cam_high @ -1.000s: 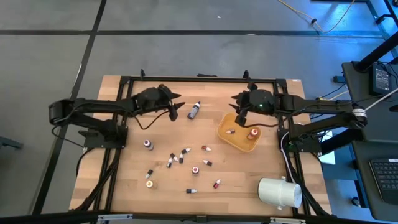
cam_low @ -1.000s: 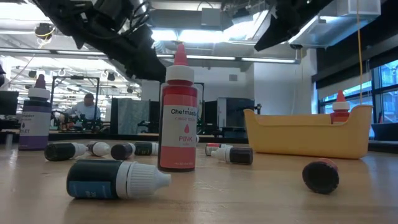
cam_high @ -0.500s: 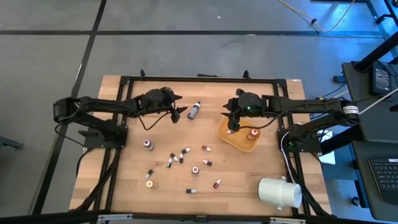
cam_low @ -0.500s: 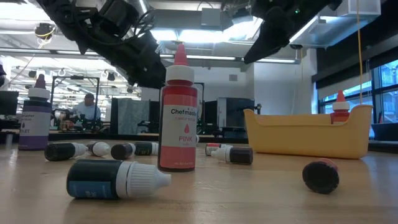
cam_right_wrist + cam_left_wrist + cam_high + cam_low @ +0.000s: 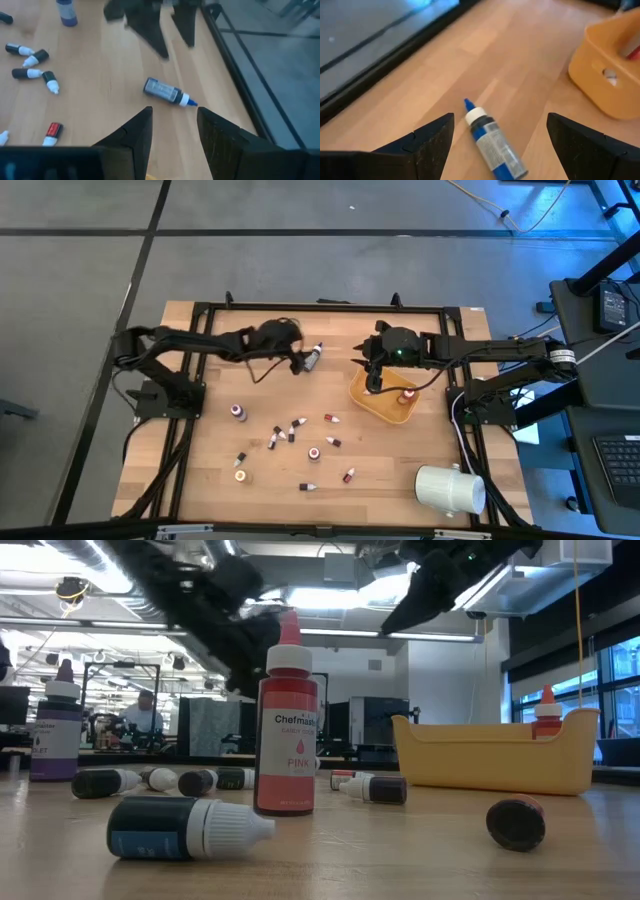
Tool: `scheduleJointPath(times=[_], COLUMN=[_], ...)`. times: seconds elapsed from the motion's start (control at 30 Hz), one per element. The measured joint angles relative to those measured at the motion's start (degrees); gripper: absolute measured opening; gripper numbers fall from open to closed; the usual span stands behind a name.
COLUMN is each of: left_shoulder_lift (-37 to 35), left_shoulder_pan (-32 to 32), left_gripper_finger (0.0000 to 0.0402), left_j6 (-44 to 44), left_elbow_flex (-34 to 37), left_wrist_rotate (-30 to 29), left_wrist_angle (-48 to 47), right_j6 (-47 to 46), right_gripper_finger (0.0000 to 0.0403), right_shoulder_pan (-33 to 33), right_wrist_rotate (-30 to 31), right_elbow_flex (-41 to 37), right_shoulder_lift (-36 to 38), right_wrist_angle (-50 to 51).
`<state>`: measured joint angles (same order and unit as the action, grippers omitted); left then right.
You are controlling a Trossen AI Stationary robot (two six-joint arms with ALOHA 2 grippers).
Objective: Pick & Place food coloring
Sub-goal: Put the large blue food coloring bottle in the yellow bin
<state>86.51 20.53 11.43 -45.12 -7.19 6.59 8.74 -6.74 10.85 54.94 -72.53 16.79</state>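
Food coloring bottles [image 5: 300,426] lie scattered on the wooden worktop [image 5: 200,480], most of them well to the near-left of the yellow-orange bowl [image 5: 383,400]. Two more small bottles sit inside the bowl, one with a red cap standing upright [image 5: 406,394]. A slightly larger dark bottle with a blue tip [image 5: 491,141] lies on its side just left of the bowl, near the worktop's far edge. Left claw [image 5: 303,361] hovers right at this bottle, jaws spread wide on either side, not gripping. Right claw [image 5: 371,380] hangs over the bowl's left rim, jaws partly apart, holding nothing visible. A tall purple-capped bottle [image 5: 238,412] stands upright well left of the bowl. A white cylinder [image 5: 450,489] lies near-right of the bowl.
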Motion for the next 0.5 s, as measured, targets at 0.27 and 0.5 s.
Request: scheduleJointPath(times=[0.27, 0.5], left_shoulder_lift=[14.7, 22.5], left_shoulder_pan=[0.2, 0.2], left_gripper_finger=[0.0310, 0.0310], left_j6=[3.4, 6.6], left_elbow_flex=[-19.6, -26.0], left_wrist_rotate=[-4.3, -3.7], left_wrist_angle=[-23.7, -27.3], right_j6=[-3.7, -6.6], right_gripper_finger=[0.0157, 0.0157], right_shoulder_pan=[0.0, 0.0], right_wrist_rotate=[0.0, 0.0], right_elbow_flex=[0.0, 0.0], right_shoulder_lift=[0.0, 0.0], right_wrist_angle=[2.9, 5.5])
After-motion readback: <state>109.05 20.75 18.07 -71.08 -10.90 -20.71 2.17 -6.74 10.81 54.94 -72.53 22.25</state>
